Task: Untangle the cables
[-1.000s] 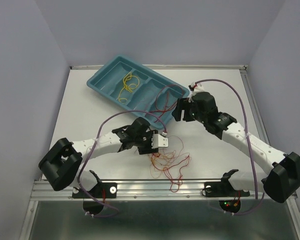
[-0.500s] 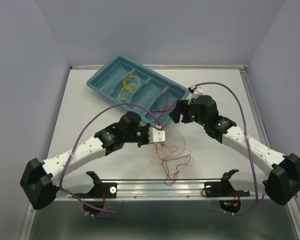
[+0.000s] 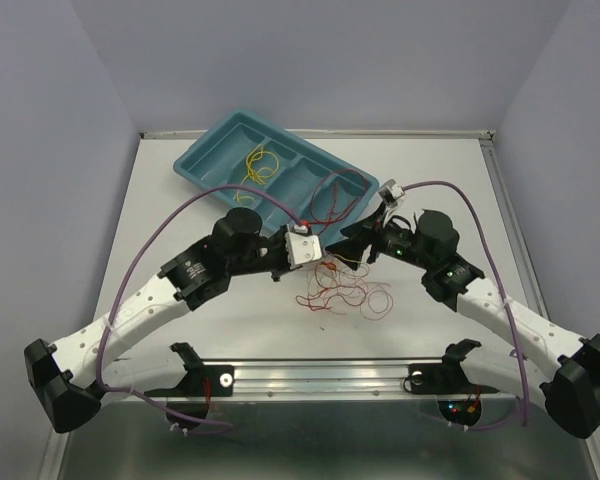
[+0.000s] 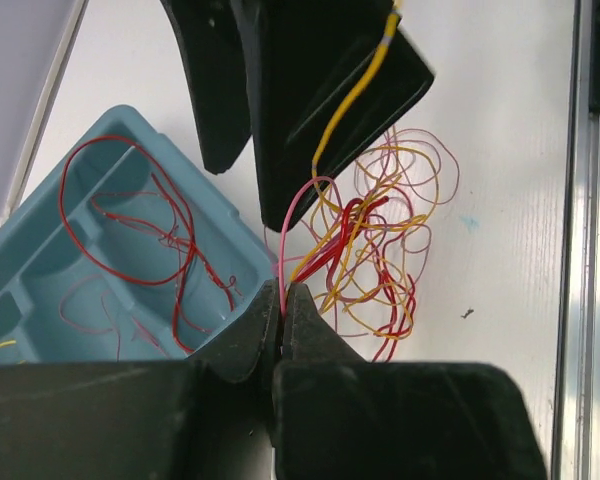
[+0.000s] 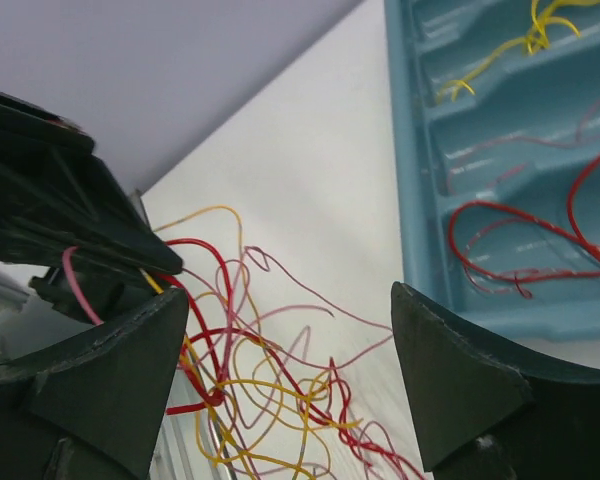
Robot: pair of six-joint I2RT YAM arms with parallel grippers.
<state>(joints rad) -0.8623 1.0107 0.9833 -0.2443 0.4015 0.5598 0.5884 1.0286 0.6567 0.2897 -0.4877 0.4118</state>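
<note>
The cables (image 3: 345,292) are a loose tangle of thin red, yellow and pink wires hanging above the white table between the two arms. My left gripper (image 4: 283,291) is shut on one pink strand (image 4: 283,235) that rises out of the tangle (image 4: 380,240). My right gripper (image 5: 290,340) is open, with the tangle (image 5: 270,385) hanging between and below its fingers (image 5: 130,370). From above, the left gripper (image 3: 323,262) and right gripper (image 3: 352,243) nearly meet tip to tip. A yellow strand (image 4: 355,95) runs along the right gripper's fingers.
A teal compartment tray (image 3: 208,160) lies tilted at the back, close behind both grippers. It holds yellow wires (image 3: 258,165) in one compartment and red wires (image 3: 338,192) in another. A metal rail (image 3: 310,375) borders the near edge. Purple arm cables (image 3: 170,235) arch over the arms.
The left gripper shut on a pink strand and rose almost straight up, lifting the tangle along. The right gripper swung up beside it and opened wider.
</note>
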